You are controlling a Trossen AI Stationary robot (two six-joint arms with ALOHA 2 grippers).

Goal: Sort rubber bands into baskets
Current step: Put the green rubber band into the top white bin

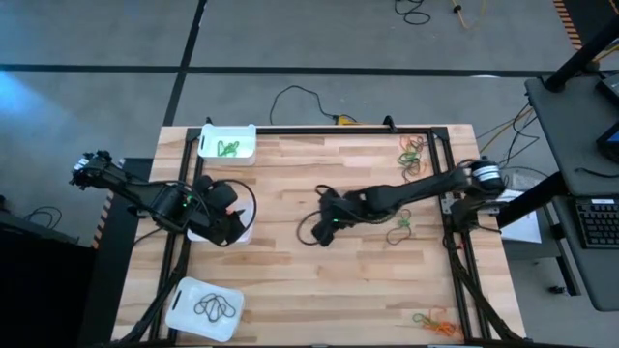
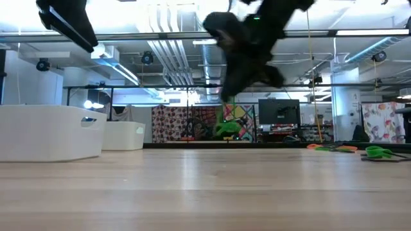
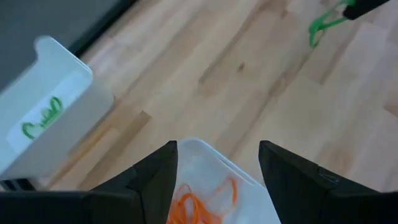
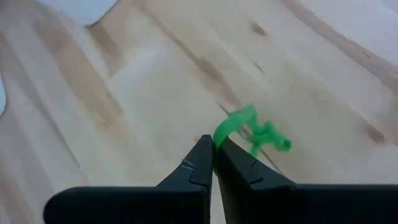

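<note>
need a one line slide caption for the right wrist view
Right claw shut on a green rubber band, lifted above the wooden table.

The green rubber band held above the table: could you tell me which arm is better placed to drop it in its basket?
Right: its gripper is shut on the green band, while the left gripper hovers open over the orange basket.

keyboard [image 1: 599, 224] right of table | monitor [image 2: 278, 113] in background

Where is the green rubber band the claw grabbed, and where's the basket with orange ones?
green rubber band [image 4: 252, 132]: right wrist view, middle of the dangling loop.
basket with orange bands [image 3: 214, 167]: left wrist view, bare white floor.
</note>
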